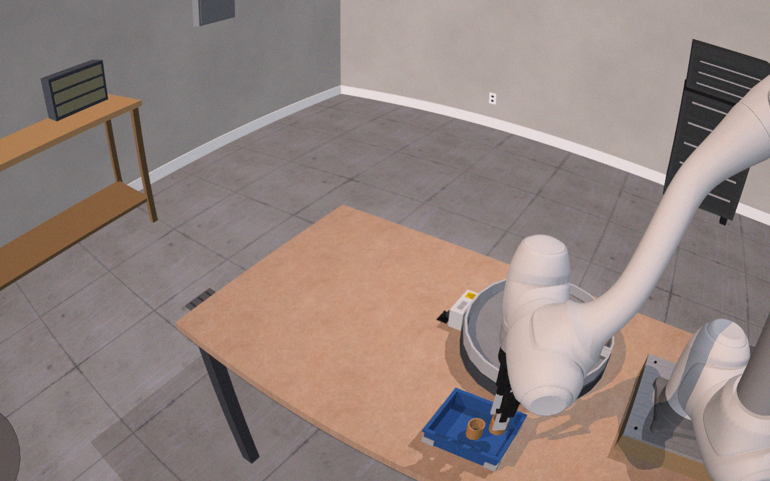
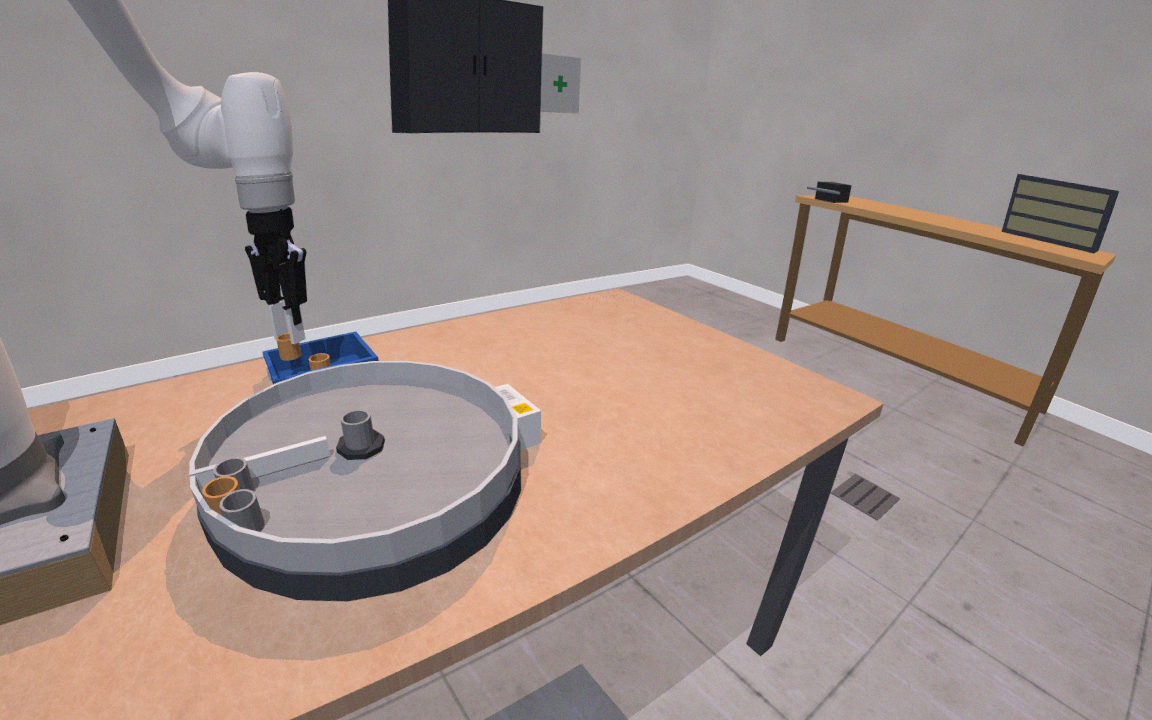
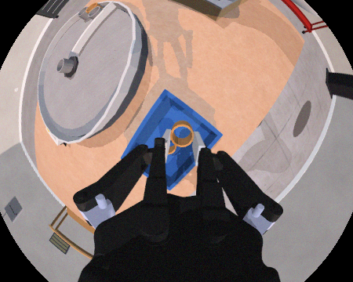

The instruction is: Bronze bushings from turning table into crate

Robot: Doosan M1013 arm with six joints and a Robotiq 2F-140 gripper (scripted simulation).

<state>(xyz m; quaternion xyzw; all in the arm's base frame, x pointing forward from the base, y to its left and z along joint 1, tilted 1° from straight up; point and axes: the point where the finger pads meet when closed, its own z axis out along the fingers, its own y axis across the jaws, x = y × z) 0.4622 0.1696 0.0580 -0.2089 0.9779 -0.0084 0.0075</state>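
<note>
Exterior view and wrist view both show the fingers [image 1: 500, 417] [image 2: 289, 333] clamped on a bronze bushing [image 1: 496, 424] [image 2: 287, 347] [image 3: 182, 135], which they hold upright at the blue crate [image 1: 442, 442] [image 2: 366, 344] [image 3: 145, 128]; whether its foot touches the crate floor I cannot tell. Near it, a second bronze bushing [image 1: 475, 429] [image 2: 319, 360] [image 3: 171, 150] stands upright inside the crate. Just beside the crate, on the same tan surface [image 1: 327, 310] [image 2: 652, 376] [image 3: 239, 78], sits the round turning table [image 1: 480, 365] [image 2: 356, 548] [image 3: 123, 90] with its pale raised rim. A third bronze bushing [image 2: 220, 491] is on it near the rim, between two steel bushings, one [image 2: 232, 472] by the white bar [image 2: 286, 457] [image 3: 93, 29] and the other [image 2: 242, 509] on the opposite side. At the middle of the turning table, a grey cylinder [image 2: 356, 429] [image 3: 63, 65] rises from a dark collar. A white box [image 1: 460, 309] [image 2: 521, 416] with a yellow label adjoins the outer wall. Farther out, the arm's foot stands on a mounting block [image 1: 635, 412] [image 2: 88, 537], apart from the crate.
</note>
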